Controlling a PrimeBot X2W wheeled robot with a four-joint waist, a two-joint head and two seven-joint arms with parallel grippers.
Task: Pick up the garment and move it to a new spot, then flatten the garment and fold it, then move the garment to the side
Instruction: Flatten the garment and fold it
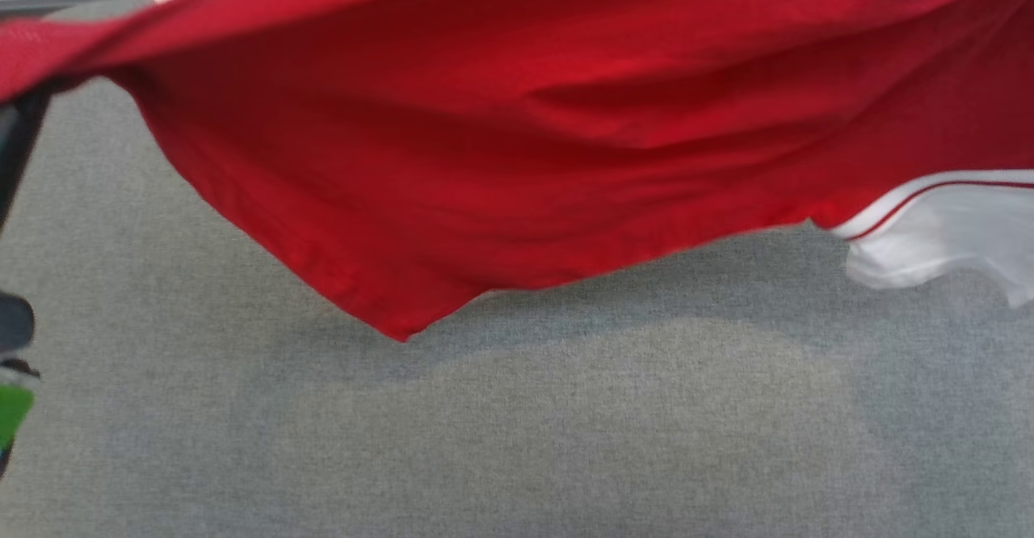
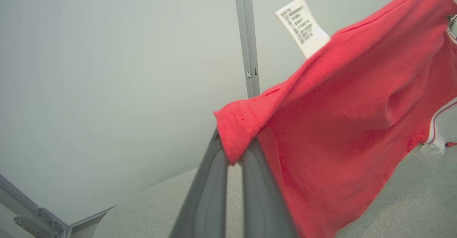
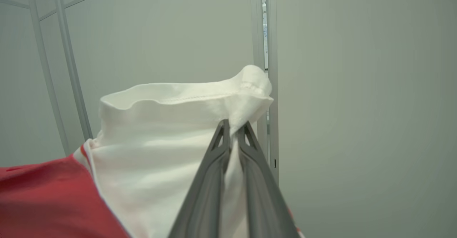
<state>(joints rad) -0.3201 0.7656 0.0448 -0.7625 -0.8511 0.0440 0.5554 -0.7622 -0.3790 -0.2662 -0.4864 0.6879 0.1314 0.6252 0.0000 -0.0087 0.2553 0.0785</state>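
The red T-shirt (image 1: 565, 134) hangs clear of the grey bench (image 1: 565, 441), across the top of the head view. The lift looks done; setting down, flattening, folding and moving aside are left. The left pincer (image 2: 235, 155) is clamped on a red hem corner, and the right pincer (image 3: 234, 129) on the white sleeve's hem. The shirt's long axis runs left to right, with one corner drooping toward lower centre.

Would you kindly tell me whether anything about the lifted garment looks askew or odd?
The red fabric garment with a white sleeve hangs lopsided above the grey table: one hem corner droops low, and its white printed care label sticks out, possibly inside out.
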